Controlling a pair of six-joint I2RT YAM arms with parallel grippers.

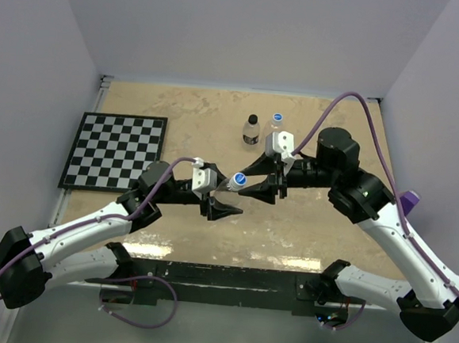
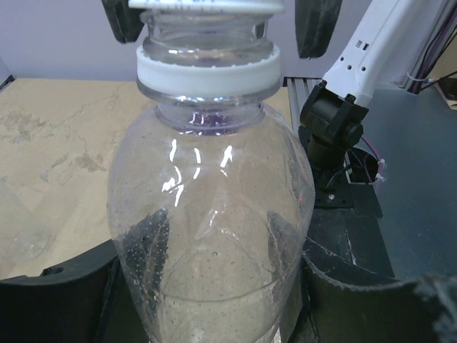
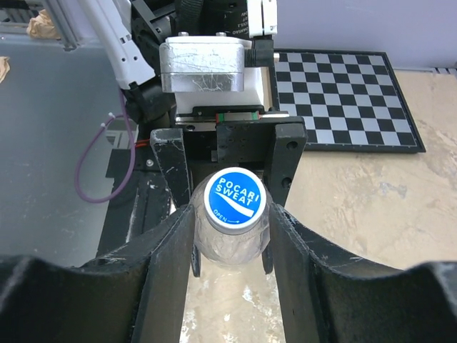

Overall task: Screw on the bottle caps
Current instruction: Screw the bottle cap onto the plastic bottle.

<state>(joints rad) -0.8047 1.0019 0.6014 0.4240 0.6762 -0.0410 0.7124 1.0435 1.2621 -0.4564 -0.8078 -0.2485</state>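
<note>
Between pale walls, beige tabletop (mottled)

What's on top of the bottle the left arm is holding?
A blue Pocari Sweat cap sits on the bottle, between the right fingers. It leaves the threaded neck showing below it, but how tightly it sits cannot be seen.

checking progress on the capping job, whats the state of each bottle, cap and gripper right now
left gripper: shut on the held bottle
right gripper: open, fingers either side of the blue cap
held bottle: clamped by its body, lifted
blue cap: sitting on the held bottle's neck; tightness cannot be told
black-capped bottle: standing upright, cap on
blue-capped bottle: standing upright beside it, cap on
</note>
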